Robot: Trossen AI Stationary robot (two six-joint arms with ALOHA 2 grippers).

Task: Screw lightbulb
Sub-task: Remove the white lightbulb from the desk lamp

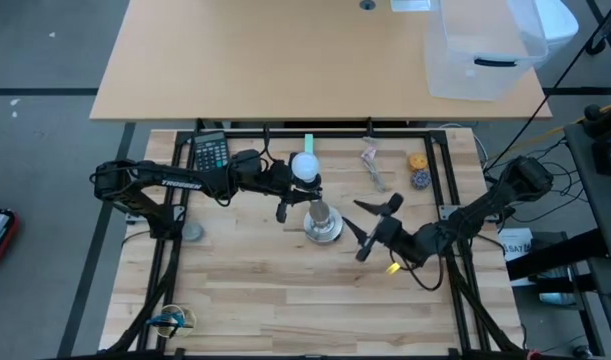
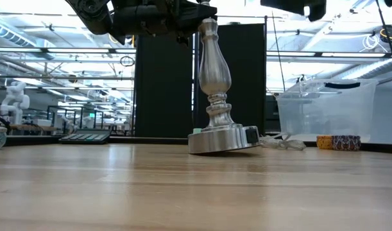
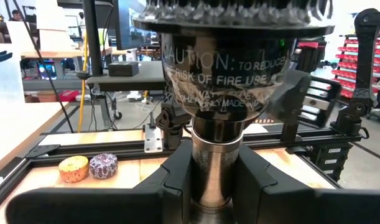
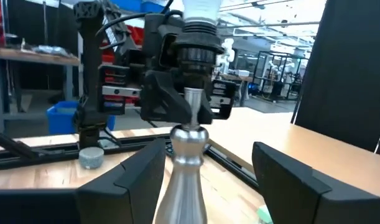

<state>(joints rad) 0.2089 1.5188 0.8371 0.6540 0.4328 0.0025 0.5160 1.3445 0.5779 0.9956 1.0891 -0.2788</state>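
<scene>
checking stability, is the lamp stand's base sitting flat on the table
No, in the low view the lamp stand is tilted, one edge of its base lifted off the table.

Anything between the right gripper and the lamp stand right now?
Nothing: bare wood in the high view separates the open right gripper from the lamp stand; the left gripper clamps its neck.

Even overhead light, soft shadows; wrist close-ups blur at near edges.

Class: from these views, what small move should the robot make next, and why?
Probably open the right gripper wider for the silver stand. Its jaws are open short of the stand, whose base tilts off the table, while the left gripper clamps the neck below the lightbulb.
</scene>
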